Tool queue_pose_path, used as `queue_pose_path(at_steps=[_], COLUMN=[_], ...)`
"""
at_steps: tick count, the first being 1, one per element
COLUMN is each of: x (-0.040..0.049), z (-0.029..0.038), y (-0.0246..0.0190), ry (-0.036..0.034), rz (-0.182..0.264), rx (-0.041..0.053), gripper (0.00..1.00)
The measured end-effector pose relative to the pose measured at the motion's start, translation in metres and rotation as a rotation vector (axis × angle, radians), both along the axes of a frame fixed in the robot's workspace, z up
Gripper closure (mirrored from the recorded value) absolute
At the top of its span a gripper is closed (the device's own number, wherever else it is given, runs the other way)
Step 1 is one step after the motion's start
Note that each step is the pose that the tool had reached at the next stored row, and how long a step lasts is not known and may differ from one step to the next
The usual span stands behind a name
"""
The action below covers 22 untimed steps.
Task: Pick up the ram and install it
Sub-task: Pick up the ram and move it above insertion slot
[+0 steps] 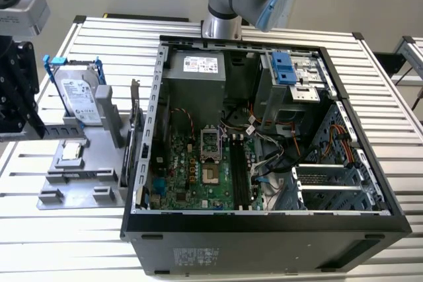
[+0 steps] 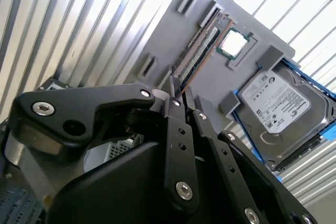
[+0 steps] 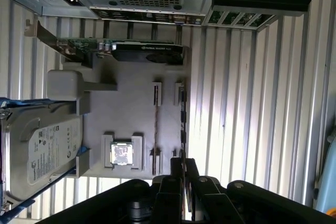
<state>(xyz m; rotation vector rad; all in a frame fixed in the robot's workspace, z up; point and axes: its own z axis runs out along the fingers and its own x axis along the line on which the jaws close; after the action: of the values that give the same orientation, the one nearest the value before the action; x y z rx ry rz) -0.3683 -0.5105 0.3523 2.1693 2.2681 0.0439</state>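
Tool (image 2: 181,90) hovers above the gray holder (image 2: 163,35), fingers a narrow gap apart, gripping nothing. Holder contents: 1 ram (image 2: 202,50) on edge in its slot, 1 processor chip (image 2: 233,43) beside it, 1 hard drive (image 2: 278,111).

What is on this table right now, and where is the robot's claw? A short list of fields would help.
Ram: on edge in a slot of the gray holder, not lifted
Gripper: near one end of the ram; contact unclear
Processor chip: in the holder beside the ram
Hard drive: on the holder, in a blue bracket
Computer case: open, on the slatted table
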Motion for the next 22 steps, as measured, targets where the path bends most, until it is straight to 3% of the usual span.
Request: queue_pose_path(at_steps=[22], x=[0.0061], z=[0.0002], y=[0.0002], ry=[0.0002], rz=[0.000], rx=[-0.0001], gripper=[1.00])
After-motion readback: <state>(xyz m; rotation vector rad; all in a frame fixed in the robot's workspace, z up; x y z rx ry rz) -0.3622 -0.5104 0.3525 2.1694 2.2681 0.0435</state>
